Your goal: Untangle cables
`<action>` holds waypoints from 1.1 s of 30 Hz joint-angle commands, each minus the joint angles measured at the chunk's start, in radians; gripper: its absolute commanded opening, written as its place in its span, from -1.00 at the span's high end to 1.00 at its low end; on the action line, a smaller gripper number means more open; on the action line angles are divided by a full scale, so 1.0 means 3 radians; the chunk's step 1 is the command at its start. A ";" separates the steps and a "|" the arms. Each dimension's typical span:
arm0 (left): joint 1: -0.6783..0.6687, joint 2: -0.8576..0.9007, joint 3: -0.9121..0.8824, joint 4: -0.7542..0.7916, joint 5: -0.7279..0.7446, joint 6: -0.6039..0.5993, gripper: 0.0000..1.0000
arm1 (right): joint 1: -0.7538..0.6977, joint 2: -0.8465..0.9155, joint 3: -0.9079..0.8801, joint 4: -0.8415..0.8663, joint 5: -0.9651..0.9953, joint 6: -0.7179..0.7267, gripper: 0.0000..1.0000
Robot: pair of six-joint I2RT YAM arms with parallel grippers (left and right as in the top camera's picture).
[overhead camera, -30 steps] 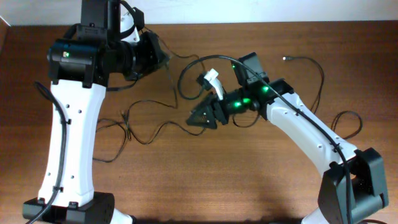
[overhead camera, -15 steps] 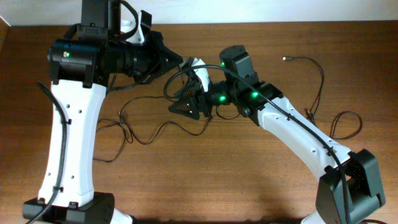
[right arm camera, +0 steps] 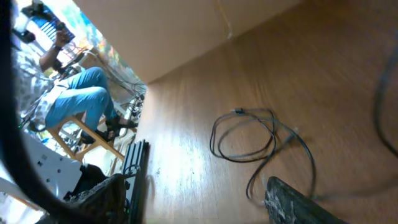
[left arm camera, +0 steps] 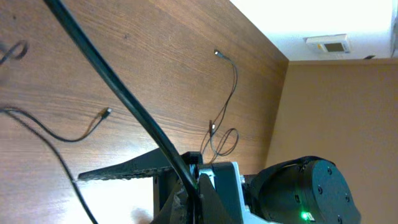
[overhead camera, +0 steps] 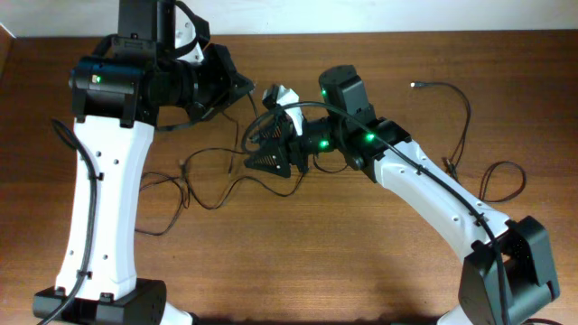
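Thin black cables lie in loose loops on the wooden table left of centre. Another cable with a small plug end runs along the right side. My left gripper is shut on a cable strand that hangs down toward the table. In the left wrist view this strand runs taut into the closed jaws. My right gripper is open just below and right of the left gripper, above the cables. In the right wrist view its fingers stand wide apart over a cable loop.
The right arm's body with green lights sits close to the left gripper. More cable with a plug end lies farther off on the table. The table's back edge meets a white wall. A person sits beyond the table.
My right gripper has moved left and up, close to my left gripper. My left gripper reached out to the right, then drew back a little with the strand.
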 commanded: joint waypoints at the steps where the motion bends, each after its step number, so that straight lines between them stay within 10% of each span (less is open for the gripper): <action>1: 0.0020 -0.0033 0.0029 -0.0004 0.0294 -0.0242 1.00 | 0.0015 -0.0027 0.0029 0.0120 -0.0144 -0.0121 -0.42; 8: 0.0019 -0.0032 0.0029 -0.0034 -0.0385 -0.0367 1.00 | 0.0009 -0.0027 0.0029 -0.0200 0.0079 -0.0121 -0.05; 12: 0.0019 -0.0032 0.0029 -0.0052 -0.0406 -0.0369 1.00 | 0.0009 -0.0027 0.0029 -0.0273 0.0187 -0.0112 0.92; 17: 0.0019 -0.0032 0.0029 -0.0229 -0.0945 -0.0366 0.96 | 0.0009 -0.0027 0.0029 -0.0654 0.0188 -0.0108 0.92; 19: 0.0019 -0.0032 0.0029 -0.0393 -0.1478 -0.0333 0.49 | 0.0009 -0.0027 0.0029 -0.0881 0.0200 -0.0107 0.92; 20: 0.0019 -0.0032 0.0029 -0.0530 -0.1829 -0.0245 -0.18 | 0.0009 -0.0027 0.0029 -0.1080 0.0320 -0.0106 0.92; 22: 0.0019 -0.0032 0.0029 -0.0710 -0.2146 -0.0167 -0.94 | 0.0009 -0.0027 0.0029 -0.1260 0.0657 0.0130 0.92; 33: 0.0019 -0.0032 0.0029 -0.1119 -0.2286 -0.0168 -0.98 | -0.0270 -0.0389 0.0178 -0.1914 0.0996 0.0621 0.92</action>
